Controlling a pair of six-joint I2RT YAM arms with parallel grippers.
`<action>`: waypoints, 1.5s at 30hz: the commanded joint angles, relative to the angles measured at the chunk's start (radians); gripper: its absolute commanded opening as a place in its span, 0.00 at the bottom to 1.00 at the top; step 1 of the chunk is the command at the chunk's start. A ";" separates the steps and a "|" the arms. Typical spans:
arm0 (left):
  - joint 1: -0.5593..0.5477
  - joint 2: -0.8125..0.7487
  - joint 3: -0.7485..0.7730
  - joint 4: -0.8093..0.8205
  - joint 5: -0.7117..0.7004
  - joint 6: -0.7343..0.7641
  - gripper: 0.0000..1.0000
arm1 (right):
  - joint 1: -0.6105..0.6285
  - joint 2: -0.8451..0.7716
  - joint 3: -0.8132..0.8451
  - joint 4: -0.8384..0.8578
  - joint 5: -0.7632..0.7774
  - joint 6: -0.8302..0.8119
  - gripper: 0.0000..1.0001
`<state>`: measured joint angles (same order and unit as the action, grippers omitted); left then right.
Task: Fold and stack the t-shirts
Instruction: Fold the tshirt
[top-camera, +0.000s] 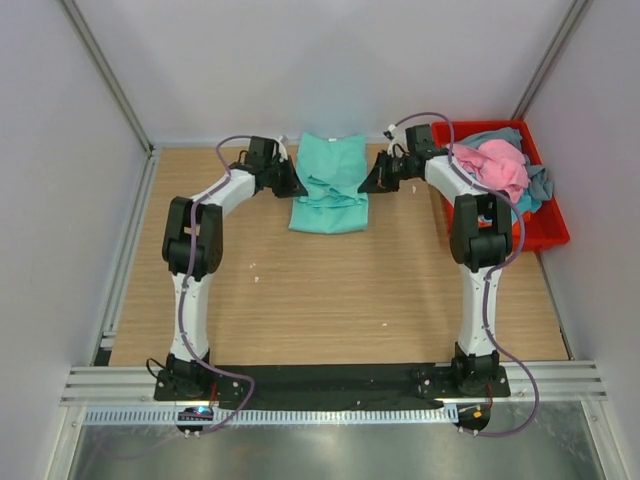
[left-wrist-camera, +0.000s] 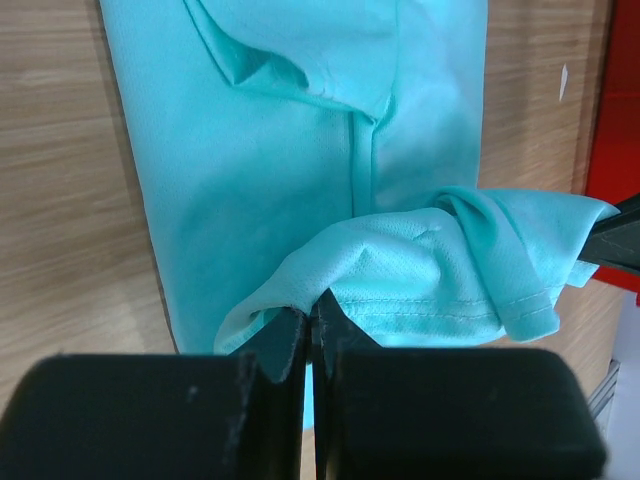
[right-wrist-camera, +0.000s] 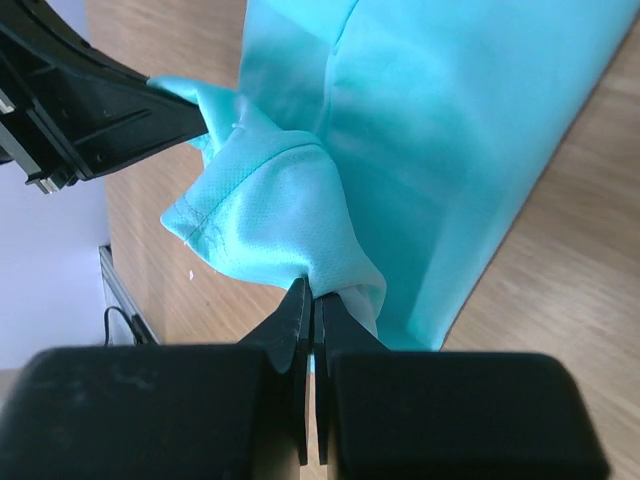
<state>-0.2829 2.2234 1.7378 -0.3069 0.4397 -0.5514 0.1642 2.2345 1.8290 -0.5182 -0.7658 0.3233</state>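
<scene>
A teal-green t-shirt (top-camera: 330, 185) lies as a long folded strip on the wooden table at the back centre. My left gripper (top-camera: 300, 188) meets its left edge and my right gripper (top-camera: 362, 186) its right edge. In the left wrist view the left gripper (left-wrist-camera: 310, 315) is shut on a raised fold of the t-shirt (left-wrist-camera: 280, 180). In the right wrist view the right gripper (right-wrist-camera: 315, 295) is likewise shut on a bunched fold of the t-shirt (right-wrist-camera: 440, 130). The cloth between the two grips is lifted and wrinkled. More t-shirts, a pink one (top-camera: 495, 165) and a grey-blue one (top-camera: 540, 185), lie heaped together.
The heap sits in a red bin (top-camera: 548, 232) at the table's right back corner, close behind my right arm. White walls close in the back and both sides. A metal rail (top-camera: 125, 270) runs along the left edge and a black strip (top-camera: 330, 378) along the near edge.
</scene>
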 joint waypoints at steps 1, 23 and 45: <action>0.004 0.018 0.068 0.077 -0.012 -0.031 0.00 | -0.032 0.005 0.039 0.109 0.017 0.037 0.02; 0.047 -0.163 -0.142 0.173 0.101 -0.105 0.68 | -0.098 -0.136 -0.115 0.098 -0.013 -0.076 0.39; 0.047 -0.024 -0.161 -0.029 0.260 -0.068 0.68 | -0.098 -0.121 -0.289 0.167 -0.118 -0.044 0.39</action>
<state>-0.2371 2.2021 1.5620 -0.3309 0.6720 -0.6254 0.0643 2.1414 1.5219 -0.4103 -0.8566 0.2626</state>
